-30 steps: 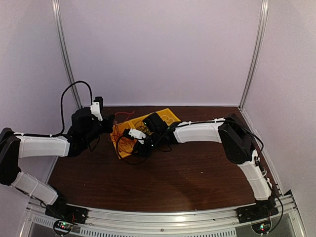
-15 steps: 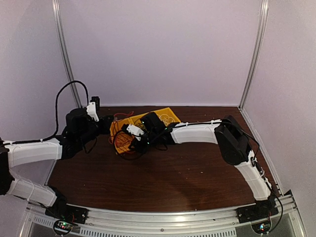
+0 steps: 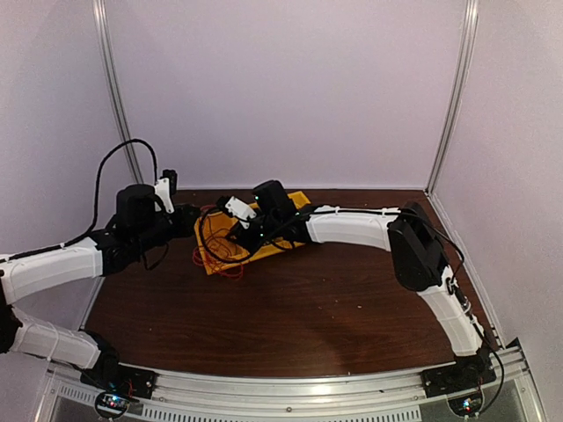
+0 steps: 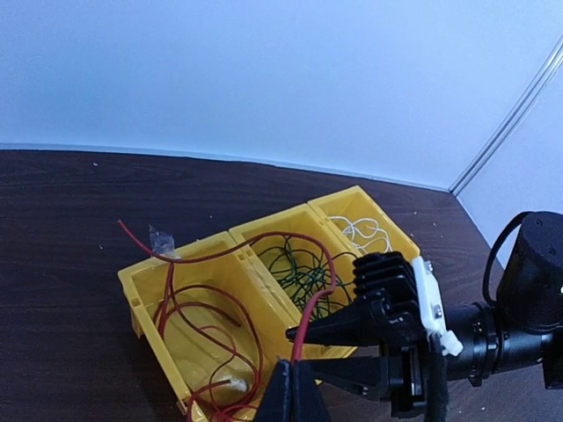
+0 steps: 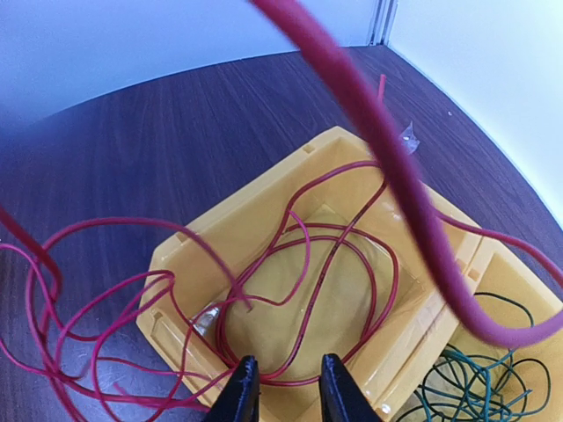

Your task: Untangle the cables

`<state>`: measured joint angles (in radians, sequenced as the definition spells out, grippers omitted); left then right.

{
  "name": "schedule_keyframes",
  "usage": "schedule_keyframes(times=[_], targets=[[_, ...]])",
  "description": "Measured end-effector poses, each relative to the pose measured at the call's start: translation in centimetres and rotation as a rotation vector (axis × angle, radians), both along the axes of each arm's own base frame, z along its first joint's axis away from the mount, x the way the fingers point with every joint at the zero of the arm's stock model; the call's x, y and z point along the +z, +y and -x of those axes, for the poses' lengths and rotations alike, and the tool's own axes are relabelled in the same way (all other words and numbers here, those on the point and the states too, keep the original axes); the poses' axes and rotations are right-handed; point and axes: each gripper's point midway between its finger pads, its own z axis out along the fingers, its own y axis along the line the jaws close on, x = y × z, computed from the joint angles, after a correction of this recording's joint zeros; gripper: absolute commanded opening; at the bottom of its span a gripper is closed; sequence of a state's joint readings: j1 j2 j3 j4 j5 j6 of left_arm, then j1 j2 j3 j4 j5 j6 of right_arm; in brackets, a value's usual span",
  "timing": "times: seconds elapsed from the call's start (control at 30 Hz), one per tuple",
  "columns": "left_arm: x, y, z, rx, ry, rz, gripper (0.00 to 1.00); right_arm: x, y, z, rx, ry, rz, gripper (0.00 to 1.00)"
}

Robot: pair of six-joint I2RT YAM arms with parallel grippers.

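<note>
A yellow three-compartment tray (image 4: 141, 290) holds the cables. A red cable (image 4: 246, 325) fills its left bin, a dark green one (image 4: 299, 268) the middle bin, a white one (image 4: 365, 233) the right bin. My left gripper (image 4: 295, 387) is shut on a strand of the red cable just in front of the tray. That strand rises past the tip of my right gripper (image 4: 303, 352), which points at it from the right. In the right wrist view my right gripper (image 5: 288, 391) is partly open above the red cable (image 5: 352, 255) loops, red cable seen between its fingertips.
Red loops spill over the tray's rim (image 5: 176, 255) onto the dark wooden table (image 3: 334, 299). The green cable (image 5: 475, 378) lies beside them. The tray (image 3: 214, 262) sits at the back left, near the rear wall and the left frame post (image 3: 114, 105).
My right gripper has moved back and left over the tray. My left arm has moved only a little, still holding the red strand, and the red loops have shifted.
</note>
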<state>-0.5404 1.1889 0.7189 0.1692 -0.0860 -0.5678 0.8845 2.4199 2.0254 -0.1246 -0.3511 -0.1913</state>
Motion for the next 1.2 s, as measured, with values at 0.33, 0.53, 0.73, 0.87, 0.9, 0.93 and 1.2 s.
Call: schedule_keyframes(times=[0.33, 0.53, 0.73, 0.87, 0.9, 0.93, 1.2], targets=[[-3.8, -1.0, -1.9, -0.001, 0.129, -0.099, 0.0, -1.7, -1.0, 1.5, 0.065, 0.047, 0.027, 0.35], [-0.4, -1.9, -3.3, -0.019, 0.081, -0.129, 0.0, -2.6, -8.0, 8.1, 0.143, 0.142, 0.122, 0.43], [6.3, -2.4, -3.3, -0.067, -0.012, -0.151, 0.0, 9.1, -13.4, 9.5, 0.147, -0.025, -0.018, 0.45], [9.4, -2.2, -3.0, -0.082, -0.063, -0.181, 0.0, 12.3, -16.4, 9.3, 0.122, -0.081, -0.068, 0.45], [10.3, -2.3, -3.1, -0.088, -0.072, -0.191, 0.0, 12.1, -16.8, 9.2, 0.117, -0.076, -0.066, 0.45], [11.1, -2.4, -3.1, -0.095, -0.08, -0.193, 0.0, 11.6, -17.2, 9.0, 0.112, -0.065, -0.061, 0.45], [15.4, -3.1, -2.9, -0.141, -0.117, -0.206, 0.0, 8.0, -18.5, 8.7, 0.105, 0.031, -0.012, 0.45]])
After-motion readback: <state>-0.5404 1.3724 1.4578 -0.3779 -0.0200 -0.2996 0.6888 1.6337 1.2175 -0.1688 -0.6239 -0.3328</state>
